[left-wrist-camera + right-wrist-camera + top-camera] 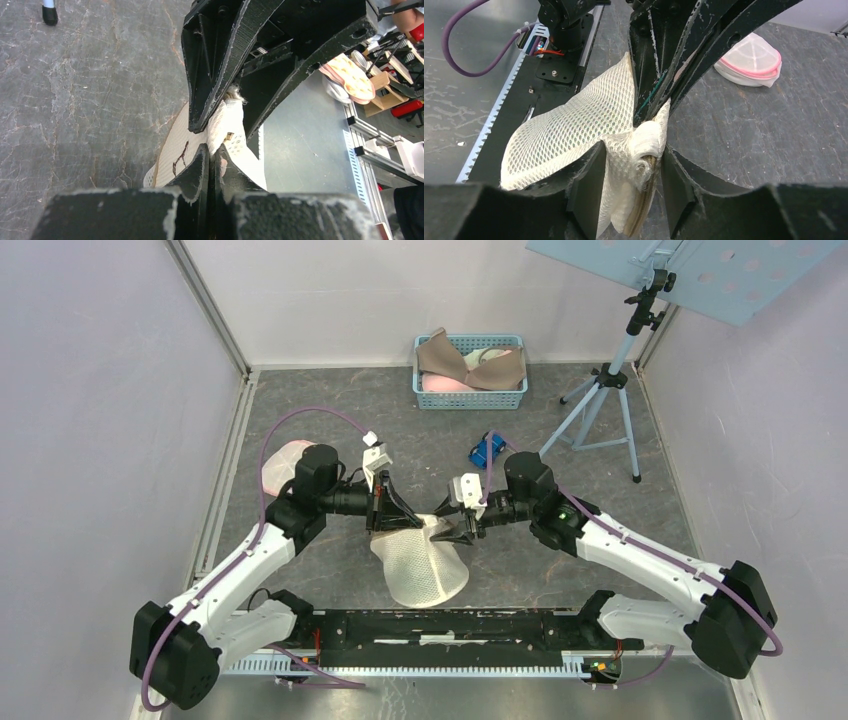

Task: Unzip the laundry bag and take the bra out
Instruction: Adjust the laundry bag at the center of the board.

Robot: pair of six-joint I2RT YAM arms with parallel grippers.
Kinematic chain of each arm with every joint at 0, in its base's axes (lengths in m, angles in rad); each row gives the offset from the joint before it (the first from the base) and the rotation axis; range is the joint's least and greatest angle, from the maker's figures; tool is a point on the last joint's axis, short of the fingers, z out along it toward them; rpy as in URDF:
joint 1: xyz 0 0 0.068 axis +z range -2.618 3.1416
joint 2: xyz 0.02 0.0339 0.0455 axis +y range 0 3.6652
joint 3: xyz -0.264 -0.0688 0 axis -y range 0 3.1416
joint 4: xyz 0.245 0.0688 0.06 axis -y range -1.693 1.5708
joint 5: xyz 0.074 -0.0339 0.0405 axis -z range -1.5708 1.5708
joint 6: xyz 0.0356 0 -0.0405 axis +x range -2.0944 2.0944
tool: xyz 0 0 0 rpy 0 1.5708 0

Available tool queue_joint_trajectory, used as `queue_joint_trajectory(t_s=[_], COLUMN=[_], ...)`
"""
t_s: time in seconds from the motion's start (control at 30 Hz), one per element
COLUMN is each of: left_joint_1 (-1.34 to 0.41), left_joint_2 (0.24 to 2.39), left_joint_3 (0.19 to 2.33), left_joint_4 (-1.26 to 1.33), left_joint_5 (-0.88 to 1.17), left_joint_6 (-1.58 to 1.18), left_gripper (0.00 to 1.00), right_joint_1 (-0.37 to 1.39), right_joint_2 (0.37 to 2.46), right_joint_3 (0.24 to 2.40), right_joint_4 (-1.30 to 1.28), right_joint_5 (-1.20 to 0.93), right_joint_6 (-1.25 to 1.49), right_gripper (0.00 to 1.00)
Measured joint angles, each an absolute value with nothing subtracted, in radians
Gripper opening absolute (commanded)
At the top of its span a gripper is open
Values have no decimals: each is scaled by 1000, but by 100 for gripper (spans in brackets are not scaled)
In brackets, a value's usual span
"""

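A white mesh laundry bag (425,570) hangs between my two grippers, its lower part resting on the grey floor. My left gripper (414,521) is shut on the bag's top edge (227,117), right beside a small metal zipper pull (229,136). My right gripper (634,167) faces it from the other side. Its fingers (591,187) are closing on the bunched end of the bag (569,130), where a tan zipper strip (646,200) shows. The zipper looks closed. The bra is hidden inside the bag.
A blue basket (470,397) holding other bras stands at the back. A tripod (600,405) stands at the back right, a small blue object (487,450) near it. A pink-rimmed white mesh pouch (283,462) lies behind the left arm. The black rail (450,625) runs along the near edge.
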State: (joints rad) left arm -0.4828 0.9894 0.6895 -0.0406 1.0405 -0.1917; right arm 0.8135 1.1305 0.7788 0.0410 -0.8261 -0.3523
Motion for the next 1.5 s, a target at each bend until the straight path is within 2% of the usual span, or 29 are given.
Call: queue_joint_trajectory(t_s=[0.1, 0.17, 0.3, 0.43, 0.8, 1.5], left_joint_1=[-483, -483, -483, -482, -479, -513], left_joint_2=[990, 990, 990, 983, 881, 958], left_joint_3=[691, 695, 697, 696, 593, 561], left_joint_4=[-51, -54, -58, -41, 114, 244], left_joint_5=[1050, 1053, 1057, 1042, 906, 838], left_joint_6=[-184, -183, -183, -221, -413, -580], left_gripper=[2, 3, 20, 27, 38, 38], right_joint_1=[813, 813, 813, 813, 813, 796], right_joint_2=[1134, 1136, 1139, 1139, 1139, 1141], right_joint_3=[778, 777, 772, 770, 755, 742], right_joint_4=[50, 61, 85, 99, 131, 151], right_joint_5=[-825, -815, -780, -760, -755, -725], right_joint_6=[-340, -336, -322, -314, -290, -237], right_gripper=[37, 24, 9, 2, 0, 0])
